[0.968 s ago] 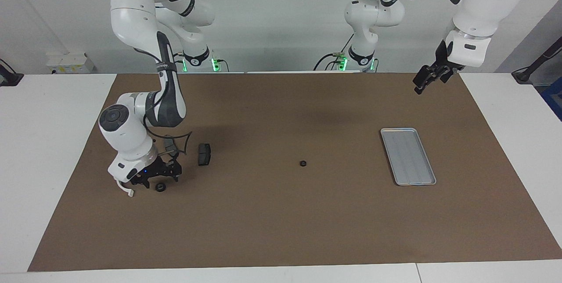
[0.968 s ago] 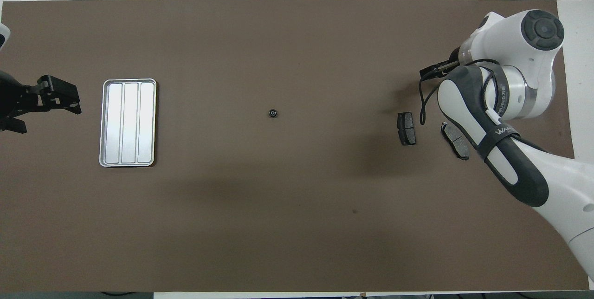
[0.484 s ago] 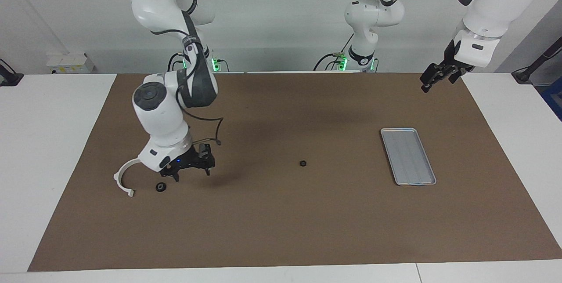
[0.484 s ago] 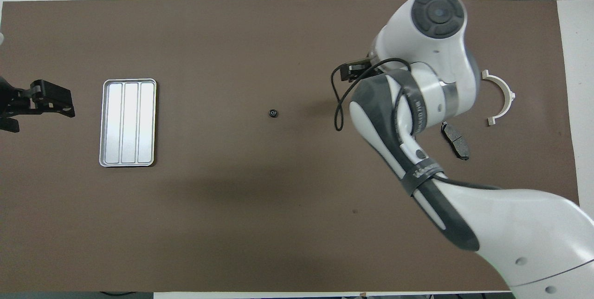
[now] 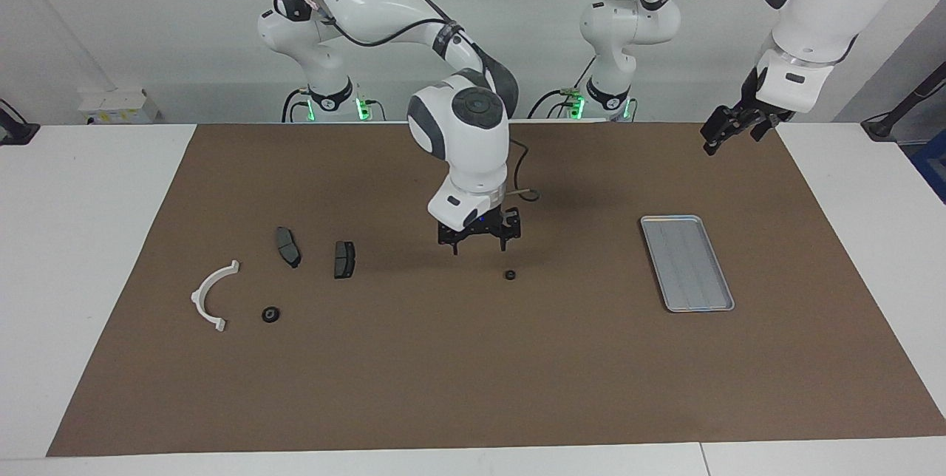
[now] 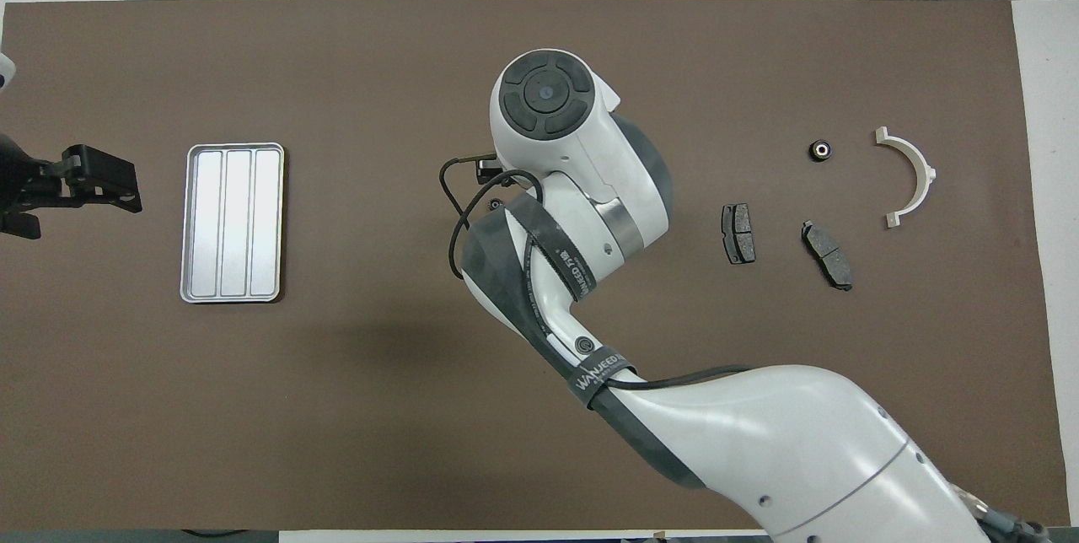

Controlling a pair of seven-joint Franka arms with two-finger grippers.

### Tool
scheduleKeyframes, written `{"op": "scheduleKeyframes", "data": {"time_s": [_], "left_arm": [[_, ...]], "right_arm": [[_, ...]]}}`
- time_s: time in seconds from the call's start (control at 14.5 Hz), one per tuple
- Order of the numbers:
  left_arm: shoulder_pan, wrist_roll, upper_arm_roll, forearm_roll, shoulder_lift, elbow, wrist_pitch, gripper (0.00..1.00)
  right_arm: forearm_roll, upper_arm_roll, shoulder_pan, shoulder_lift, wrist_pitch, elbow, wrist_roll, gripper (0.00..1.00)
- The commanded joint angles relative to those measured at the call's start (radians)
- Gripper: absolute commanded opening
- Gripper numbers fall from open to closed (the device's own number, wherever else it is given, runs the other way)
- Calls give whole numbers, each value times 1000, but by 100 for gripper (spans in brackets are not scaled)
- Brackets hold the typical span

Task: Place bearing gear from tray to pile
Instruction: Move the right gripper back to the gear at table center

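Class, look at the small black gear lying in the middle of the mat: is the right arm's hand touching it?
Apart. In the facing view the right hand hangs above the mat, with bare mat between it and the gear.

White worktop [image 5: 89,239] w/ brown mat [image 5: 473,372] covering most of it. On the mat: silver tray [image 5: 686,262] toward the left arm's end, flat. Small black bearing gear [image 5: 510,275] lay alone near mid-mat, well apart from the tray. Toward the right arm's end: 2 dark pads [image 5: 344,259] [image 5: 287,246] side by side, apart; white half-ring bracket [image 5: 211,296] farther from the robots; 2nd black gear [image 5: 270,315] just beside the bracket.
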Motion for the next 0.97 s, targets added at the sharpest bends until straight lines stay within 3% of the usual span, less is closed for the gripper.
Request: {"op": "scheduleKeyframes", "data": {"time_s": [0.0,0.48,0.9], "left_arm": [[14,13,-16,-14,-27,-45,78,100],[12,16,-8,-40,-13,-68,91,100],[2,13,-9,-40,-18,-68,86,100]], "right_arm": [[-16,-6,31,121,39,107,42,92],[-23,-9,81,190,116,107,92,90],[-36,-1,81,190,187,74,96,81]]}}
